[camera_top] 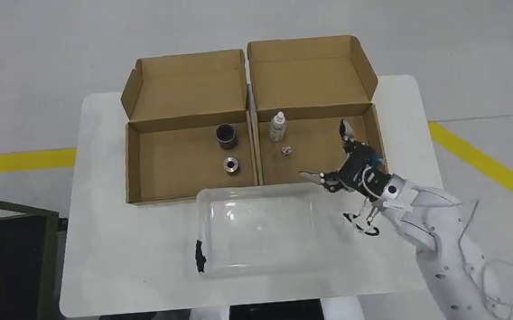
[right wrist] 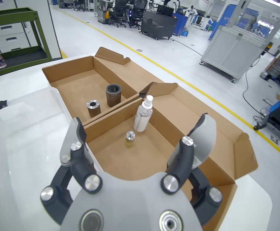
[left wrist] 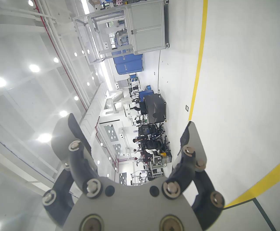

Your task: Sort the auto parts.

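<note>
In the top view my right gripper [camera_top: 324,152] hangs over the lower right part of the right-hand cardboard box [camera_top: 309,74], right of frame centre, with its jaws spread wide and nothing between them. In that box a white spray bottle [camera_top: 277,127] stands with its long axis upright and its nozzle up, and a small metal knob [camera_top: 286,148] sits just below it in the frame. The left-hand box [camera_top: 183,93], touching the first side by side, holds a dark sleeve [camera_top: 227,136] and a shorter steel bushing [camera_top: 230,167], both on end with their bores facing up. A clear plastic tub [camera_top: 257,189] lies below the boxes on the white table [camera_top: 107,217] (a black scrap [camera_top: 199,253] sits at its left rim). In my left wrist view my left gripper [left wrist: 130,121] points out at a workshop floor, jaws wide, holding nothing. In my right wrist view the bottle stands upright beyond my open fingers [right wrist: 76,129], and the print on its label is too small to read.
</note>
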